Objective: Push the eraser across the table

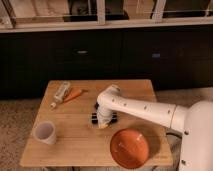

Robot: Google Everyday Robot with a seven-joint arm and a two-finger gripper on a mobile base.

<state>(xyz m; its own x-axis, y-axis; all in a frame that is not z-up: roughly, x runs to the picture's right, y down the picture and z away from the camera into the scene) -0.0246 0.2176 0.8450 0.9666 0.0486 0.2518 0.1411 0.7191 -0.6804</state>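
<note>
**My claw down at the eraser, mid-worktop**

The eraser [94, 118] lies flat near the middle of the worktop [75, 150], and my claw [103, 124] is lowered right at it, so only its dark ends show on either side of my wrist. I judge it a light, stiff little block, not fragile, and too low to be worth pinching. Its material may well grip the wooden planks, so it could drag or swing round instead of gliding. I would press low against the middle of one long side; a push near a corner would likely spin it out from under me.

Around it, the orange bowl [130, 148] sits near, toward the front right. A pale cup [45, 132] stands at the front left, well apart. A carrot [74, 95] and a pale bottle [61, 92] lie side by side toward the far left corner. The far right side looks the freest way to go.

My own arm hides the middle of the eraser, so I cannot tell whether my claw rests on it, touches its edge or hangs just above. Nor can I tell whether the claw is spread or pressed together. The worktop's front right corner is clear of my arm and body
</note>
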